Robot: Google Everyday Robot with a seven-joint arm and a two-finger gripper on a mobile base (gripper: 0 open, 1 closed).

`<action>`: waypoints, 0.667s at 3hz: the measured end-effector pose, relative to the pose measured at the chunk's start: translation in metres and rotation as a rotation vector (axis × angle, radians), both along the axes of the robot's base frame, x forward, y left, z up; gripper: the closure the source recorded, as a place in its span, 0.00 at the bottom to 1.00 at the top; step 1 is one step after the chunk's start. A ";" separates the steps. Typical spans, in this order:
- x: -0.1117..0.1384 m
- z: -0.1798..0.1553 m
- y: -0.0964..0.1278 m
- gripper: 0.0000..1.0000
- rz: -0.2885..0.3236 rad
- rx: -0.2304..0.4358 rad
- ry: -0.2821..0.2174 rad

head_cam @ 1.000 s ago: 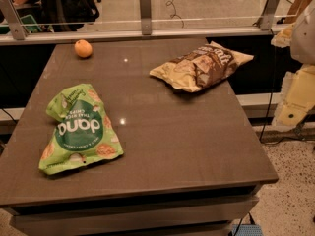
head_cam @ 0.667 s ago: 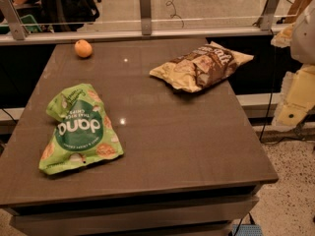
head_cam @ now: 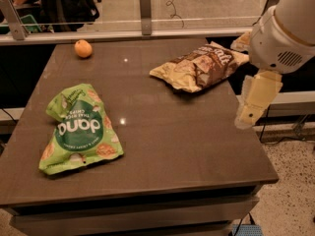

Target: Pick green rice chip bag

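Note:
The green rice chip bag lies flat on the left front part of the dark brown table. It is lime green with a dark green circle and white "dang" lettering seen upside down. My gripper, cream-coloured under a white arm housing, hangs over the table's right edge, far to the right of the green bag and apart from it. It holds nothing that I can see.
A cream-and-brown chip bag lies at the back right, just left of my arm. An orange sits at the back left. A metal rail with a glass panel runs behind the table. Speckled floor is at the right.
My arm and gripper have moved left, from beyond the table's right side to over its right edge. The bags and the orange have not moved.

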State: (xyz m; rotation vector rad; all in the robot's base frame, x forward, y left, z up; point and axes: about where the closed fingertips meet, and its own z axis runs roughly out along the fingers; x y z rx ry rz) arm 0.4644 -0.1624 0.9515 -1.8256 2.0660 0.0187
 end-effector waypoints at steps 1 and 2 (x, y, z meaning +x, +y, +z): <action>0.014 -0.016 0.048 0.00 0.115 0.089 -0.005; 0.021 -0.024 0.099 0.00 0.220 0.212 -0.006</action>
